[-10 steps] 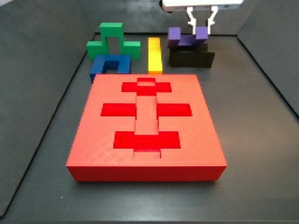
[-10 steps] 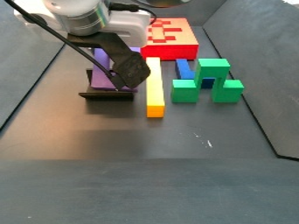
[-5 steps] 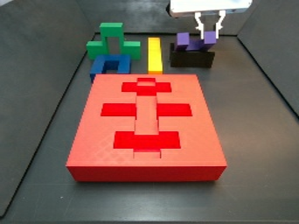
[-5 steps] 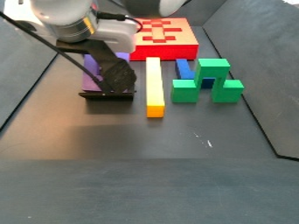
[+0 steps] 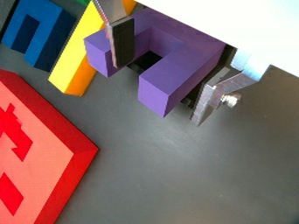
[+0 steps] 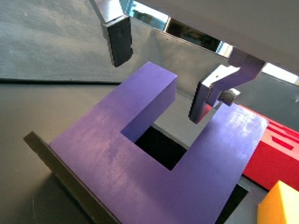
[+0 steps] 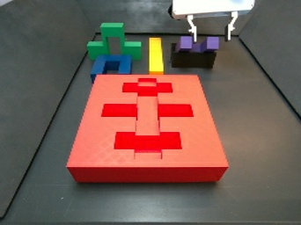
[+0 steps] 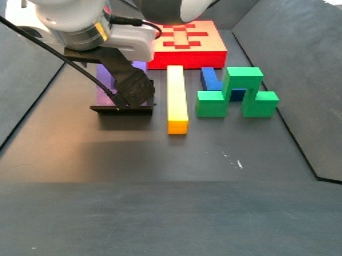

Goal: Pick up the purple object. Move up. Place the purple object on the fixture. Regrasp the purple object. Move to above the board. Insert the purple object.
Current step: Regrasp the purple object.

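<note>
the purple object sits on the fixture, at about 1 o'clock from the board in a side view, prongs up, just beside the far end of the yellow bar. the gripper hangs right over it with its jaws spread wide. in both wrist views the fingers flank just one prong with gaps showing, apparently not touching.

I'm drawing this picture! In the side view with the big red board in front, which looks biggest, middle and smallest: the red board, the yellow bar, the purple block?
1. The red board, though it is also nearest the camera.
2. The yellow bar.
3. The purple block on the fixture, under the open gripper.

The bar and block look close; the block is partly hidden.
</note>
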Robot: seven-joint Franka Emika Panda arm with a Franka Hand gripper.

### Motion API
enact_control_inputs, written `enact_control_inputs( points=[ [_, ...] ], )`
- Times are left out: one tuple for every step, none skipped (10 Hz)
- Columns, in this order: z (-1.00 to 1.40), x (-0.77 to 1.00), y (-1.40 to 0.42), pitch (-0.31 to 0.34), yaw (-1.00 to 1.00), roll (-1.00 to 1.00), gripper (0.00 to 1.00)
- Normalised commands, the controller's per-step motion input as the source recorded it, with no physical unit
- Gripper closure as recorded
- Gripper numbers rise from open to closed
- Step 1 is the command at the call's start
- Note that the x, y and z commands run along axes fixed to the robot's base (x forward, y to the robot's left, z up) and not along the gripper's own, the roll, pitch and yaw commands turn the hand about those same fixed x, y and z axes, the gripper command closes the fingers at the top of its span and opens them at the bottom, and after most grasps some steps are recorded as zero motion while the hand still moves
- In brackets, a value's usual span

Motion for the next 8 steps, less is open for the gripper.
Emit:
enact_control_inputs(
  points=[
    [0.3,0.08,-0.22,0.023,0.0,1.0,0.0],
    [0.17,0.01,-0.31,0.009,0.0,1.0,0.0],
    [0.19,0.05,-0.27,0.0,0.0,1.0,0.0],
    [0.0,0.0,-0.28,0.0,0.02,1.0,0.0],
    [0.0,0.0,-0.23,0.0,0.03,1.0,0.0],
    [0.0,0.0,-0.22,0.0,0.08,1.0,0.0],
    [0.0,0.0,-0.23,0.0,0.1,1.0,0.0],
    [0.02,0.03,-0.15,0.0,0.08,1.0,0.0]
  ],
)
